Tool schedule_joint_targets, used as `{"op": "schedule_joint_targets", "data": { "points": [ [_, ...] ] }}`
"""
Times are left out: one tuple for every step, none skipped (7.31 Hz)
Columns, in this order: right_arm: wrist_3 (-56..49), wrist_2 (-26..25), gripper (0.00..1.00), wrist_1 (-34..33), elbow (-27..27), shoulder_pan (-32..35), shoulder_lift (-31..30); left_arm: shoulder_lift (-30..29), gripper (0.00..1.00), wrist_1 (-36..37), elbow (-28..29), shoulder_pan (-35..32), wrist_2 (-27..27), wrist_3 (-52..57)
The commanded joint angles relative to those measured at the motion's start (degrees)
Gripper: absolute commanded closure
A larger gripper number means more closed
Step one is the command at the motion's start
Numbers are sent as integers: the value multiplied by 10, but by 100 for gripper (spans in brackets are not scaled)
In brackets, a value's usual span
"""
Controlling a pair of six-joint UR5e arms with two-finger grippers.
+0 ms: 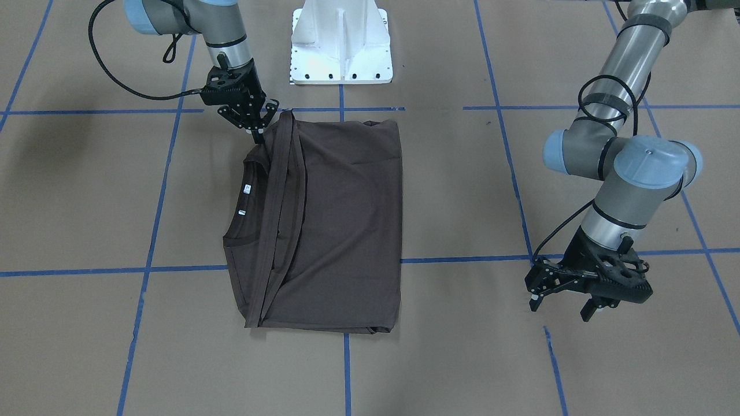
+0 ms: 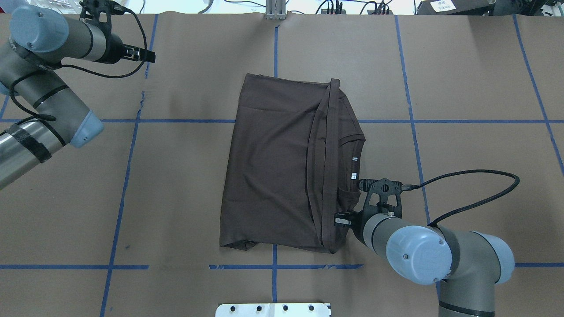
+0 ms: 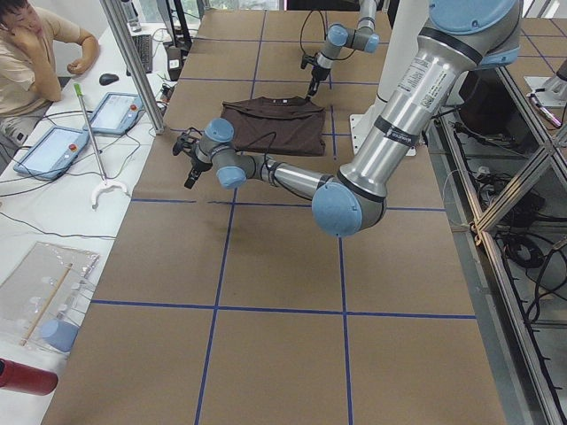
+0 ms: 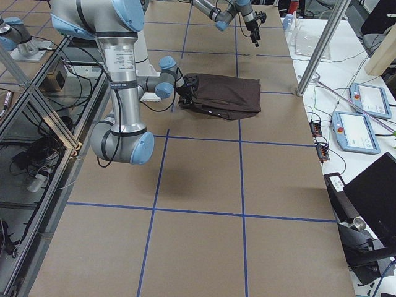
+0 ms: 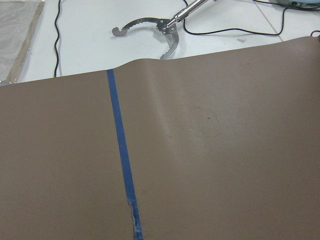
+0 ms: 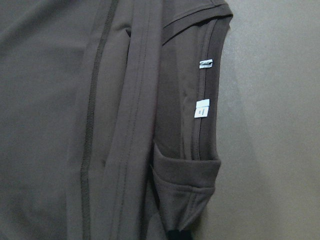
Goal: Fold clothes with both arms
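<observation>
Front view faced the robot steeply downward, overhead looked forward from behind, both sharing the folded dark brown T-shirt (image 1: 347, 231), side views looked along the brown paper-covered table (image 3: 283, 354), wrist cameras sat close

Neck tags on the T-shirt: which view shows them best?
The right wrist-mounted view: the neck tags sit close-up along the collar. Front-facing and overhead views show only small white specks; the side and left wrist views show none.

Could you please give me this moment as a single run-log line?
dark brown short-sleeved T-shirt: partly folded, flat, collar exposed | right gripper: shut on its collar-side corner | left gripper: open, apart from shirt, over brown paper-covered table
</observation>
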Motion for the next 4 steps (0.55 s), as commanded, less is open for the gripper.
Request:
{"op": "schedule_joint_targets", "data": {
  "points": [
    [-8,-1,1,0,-2,-4,0,0,0,0,0,0,-1,-1],
    [-40,2,0,-9,1,-2,7,0,0,0,0,0,-2,0],
    [-74,4,0,-44,-3,-3,50,0,0,1,-1,0,-1,0],
    [-77,6,0,-116,-5,-5,108,0,0,1,-1,0,-2,-1]
  ]
}}
